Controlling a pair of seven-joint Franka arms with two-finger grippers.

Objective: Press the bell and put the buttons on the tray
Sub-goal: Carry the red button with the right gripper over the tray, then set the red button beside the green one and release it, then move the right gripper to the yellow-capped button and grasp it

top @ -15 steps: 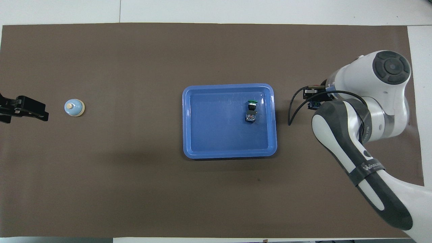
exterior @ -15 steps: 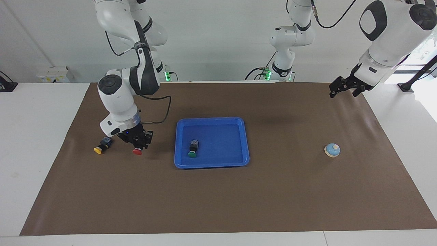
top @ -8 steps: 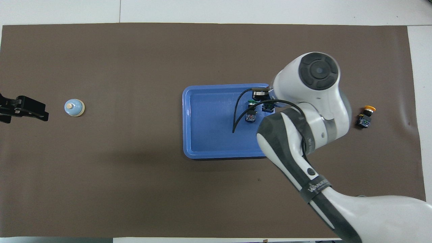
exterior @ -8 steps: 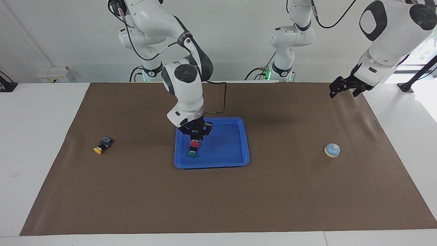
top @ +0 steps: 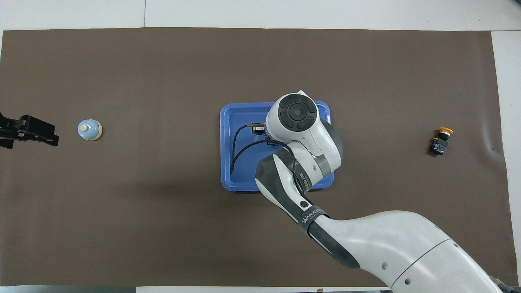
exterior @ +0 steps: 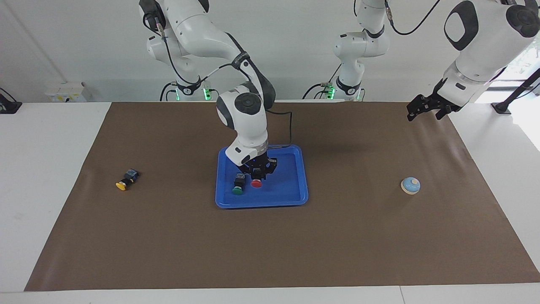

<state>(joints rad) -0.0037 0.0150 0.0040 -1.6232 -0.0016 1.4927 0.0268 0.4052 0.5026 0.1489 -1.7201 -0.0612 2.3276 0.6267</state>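
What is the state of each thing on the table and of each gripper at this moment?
green button: lying in the tray, free.
red button: held by the right gripper, low over the tray floor.
yellow button: lying on the mat toward the right arm's end, not in the tray.
tray: flat on the mat, holding the green button.
bell: upright on the mat, untouched.
left gripper: waiting in the air, holding nothing.

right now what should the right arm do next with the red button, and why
Probably lower a touch and open the fingers. The right gripper holds the red button over the tray, beside the green button already lying in it; whether it touches the floor is unclear. The yellow button waits on the mat, and the left gripper waits near the bell.
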